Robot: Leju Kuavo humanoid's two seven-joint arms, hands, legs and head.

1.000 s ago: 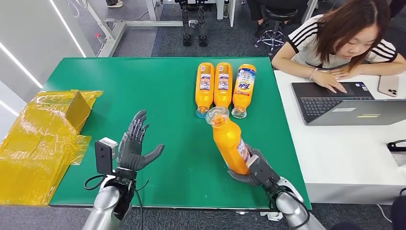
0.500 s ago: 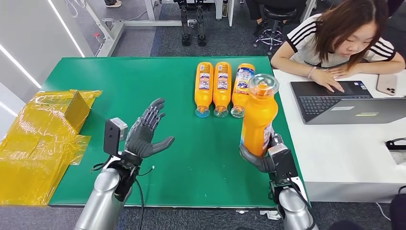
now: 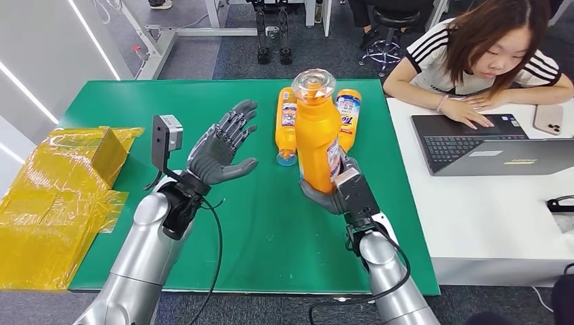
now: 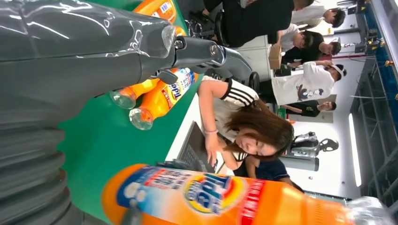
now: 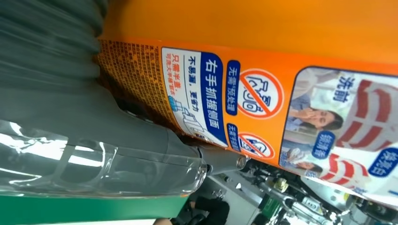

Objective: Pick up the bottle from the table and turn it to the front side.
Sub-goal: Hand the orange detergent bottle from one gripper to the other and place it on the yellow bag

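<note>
Head view: right hand (image 3: 338, 193) has swung its gripped bottle (image 3: 316, 132) upright toward mid-counter; open left hand (image 3: 220, 149) rose nearer, likely for handover.

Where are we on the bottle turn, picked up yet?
Pickup looks done: the right hand holds the bottle upright above the table. The left hand is raised open beside it. Left: turning it to its front, and I can't tell whether that's done.

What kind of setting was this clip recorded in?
Likely an office or robotics lab: a green table for the robot's work, a person at a laptop on the adjoining white desk, and more seated people behind.
</note>
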